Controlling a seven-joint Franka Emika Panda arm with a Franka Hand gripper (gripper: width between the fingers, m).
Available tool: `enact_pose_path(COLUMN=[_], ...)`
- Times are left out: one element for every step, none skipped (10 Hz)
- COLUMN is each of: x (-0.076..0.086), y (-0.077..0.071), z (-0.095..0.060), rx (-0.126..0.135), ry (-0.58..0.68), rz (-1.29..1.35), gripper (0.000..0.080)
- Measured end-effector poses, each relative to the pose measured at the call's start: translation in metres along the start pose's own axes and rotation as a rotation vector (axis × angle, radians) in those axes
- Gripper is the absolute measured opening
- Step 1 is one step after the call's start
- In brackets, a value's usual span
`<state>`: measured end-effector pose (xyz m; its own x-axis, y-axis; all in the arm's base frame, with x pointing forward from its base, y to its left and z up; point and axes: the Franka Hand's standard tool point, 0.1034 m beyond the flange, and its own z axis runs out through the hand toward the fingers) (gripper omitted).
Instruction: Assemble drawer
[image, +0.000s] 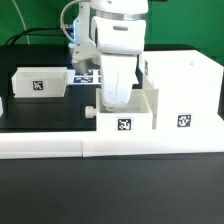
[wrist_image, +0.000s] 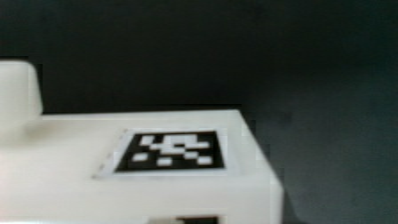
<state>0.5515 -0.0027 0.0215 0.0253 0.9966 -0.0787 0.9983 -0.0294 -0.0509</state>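
At centre of the exterior view, you're seeing the gripper (image: 113, 102) hanging low over the open-topped small drawer (image: 110, 124), its tip dipping to about rim level. The gripper body is covering the fingers, so I cannot tell whether they are spread or pinching anything. The small drawer is sitting just beside the big drawer box (image: 190, 90) on the exterior view's right, and the two look to be touching. A second small drawer (image: 40, 82) is lying well apart at the exterior view's left. The marker board (image: 90, 76) is showing behind the arm. The white front ledge (image: 60, 148) is running along the lower frame. The wrist view is showing a white tagged face (wrist_image: 173, 150), blurred. You can't tell which part it belongs to.
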Motion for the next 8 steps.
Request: enact_pose_path(x=[-0.0014, -0.0019, -0.0021, -0.002, 0.0002, 0.0026, 0.0022, 0.0018], y=[-0.0008, -0.0008, -0.0009, -0.0009, -0.0011, -0.0003, 0.0001, -0.0002], z=[0.0007, 0.0008, 0.0009, 0.0009, 0.0012, 0.0011, 0.0018, 0.002], rx=[0.002, 0.002, 0.002, 0.002, 0.0, -0.01, -0.022, -0.02], ry=[-0.001, -0.001, -0.001, -0.001, 0.001, 0.005, 0.006, 0.006], rz=[0.003, 0.005, 0.006, 0.006, 0.003, 0.0, 0.002, 0.003], gripper=[0.0041, 0.0041, 0.0041, 0.0041, 0.0041, 0.0041, 0.0041, 0.0041])
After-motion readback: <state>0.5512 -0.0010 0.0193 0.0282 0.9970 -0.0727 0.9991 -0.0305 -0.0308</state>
